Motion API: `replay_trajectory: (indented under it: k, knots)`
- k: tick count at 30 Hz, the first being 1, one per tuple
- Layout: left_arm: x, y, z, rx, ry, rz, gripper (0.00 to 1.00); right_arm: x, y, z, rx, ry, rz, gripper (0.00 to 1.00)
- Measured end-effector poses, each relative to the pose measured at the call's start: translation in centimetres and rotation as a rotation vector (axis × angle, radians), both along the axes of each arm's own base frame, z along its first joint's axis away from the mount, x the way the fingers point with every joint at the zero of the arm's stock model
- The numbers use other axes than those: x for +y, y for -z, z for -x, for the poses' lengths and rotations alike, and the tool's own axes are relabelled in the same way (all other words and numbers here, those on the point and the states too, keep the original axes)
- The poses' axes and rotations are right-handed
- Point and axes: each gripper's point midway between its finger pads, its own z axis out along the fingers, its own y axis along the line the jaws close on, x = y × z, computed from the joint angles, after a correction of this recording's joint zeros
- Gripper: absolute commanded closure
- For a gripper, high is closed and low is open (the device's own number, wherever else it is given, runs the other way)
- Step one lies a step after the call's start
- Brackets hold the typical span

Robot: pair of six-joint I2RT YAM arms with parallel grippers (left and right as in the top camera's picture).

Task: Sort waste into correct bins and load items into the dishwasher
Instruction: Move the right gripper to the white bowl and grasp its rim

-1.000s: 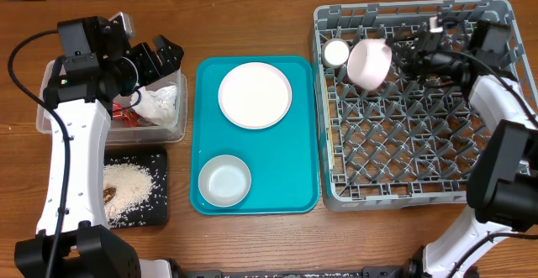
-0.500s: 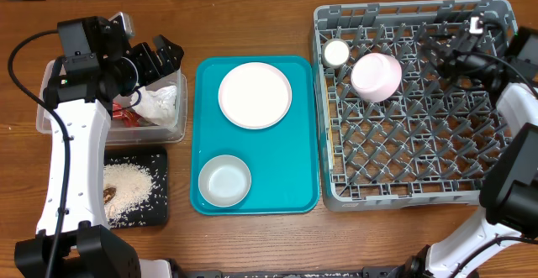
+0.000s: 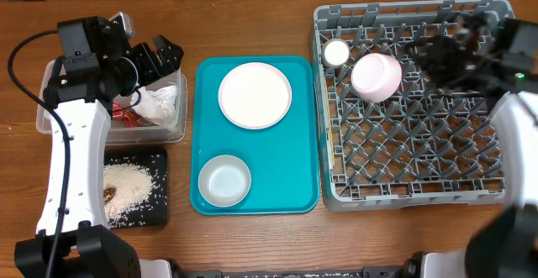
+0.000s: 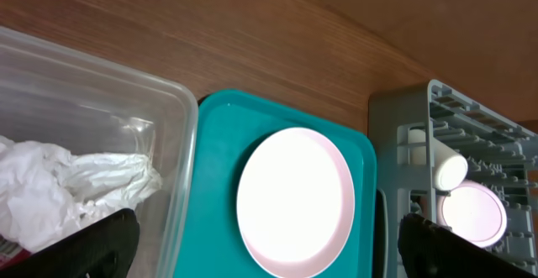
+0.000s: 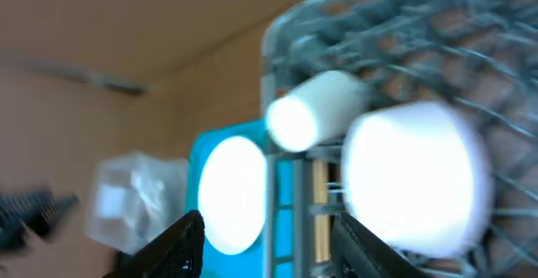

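Pink bowl (image 3: 376, 76) rested unsecured on rack (image 3: 412, 186) pegs beside cup (image 3: 336, 53); right gripper (image 5: 265, 249), released and empty, could knock it over. Left gripper (image 3: 155, 57) hung released, far left.

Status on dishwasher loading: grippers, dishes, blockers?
Left gripper open above clear tub; right gripper open, empty, over rack. Pink bowl and cup in rack; plate, small bowl on teal tray. Nothing covers them.
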Motion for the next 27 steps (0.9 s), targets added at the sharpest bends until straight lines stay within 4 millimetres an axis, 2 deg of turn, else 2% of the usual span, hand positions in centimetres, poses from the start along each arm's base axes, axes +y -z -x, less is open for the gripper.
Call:
replay_trajectory:
  k: [3,6,11,14,17,19,23,27]
  knots:
    - [0.0,0.0,0.0,0.0,0.0,0.0,0.0,5.7,-1.7,2.1,-0.059,-0.107,0.121,0.49]
    - [0.0,0.0,0.0,0.0,0.0,0.0,0.0,11.5,-1.4,4.4,-0.074,-0.238,0.197,0.49]
    - [0.0,0.0,0.0,0.0,0.0,0.0,0.0,20.1,1.6,9.4,-0.024,-0.469,0.272,0.48]
    - [0.0,0.0,0.0,0.0,0.0,0.0,0.0,24.7,4.2,12.7,0.021,-0.605,0.316,0.45]
    - [0.0,0.0,0.0,0.0,0.0,0.0,0.0,28.1,7.2,15.6,0.061,-0.712,0.372,0.44]
    - [0.0,0.0,0.0,0.0,0.0,0.0,0.0,29.7,9.1,16.8,0.074,-0.755,0.41,0.44]
    - [0.0,0.0,0.0,0.0,0.0,0.0,0.0,32.3,12.5,17.9,0.078,-0.808,0.46,0.44]
    - [0.0,0.0,0.0,0.0,0.0,0.0,0.0,34.0,15.7,18.8,0.096,-0.847,0.496,0.43]
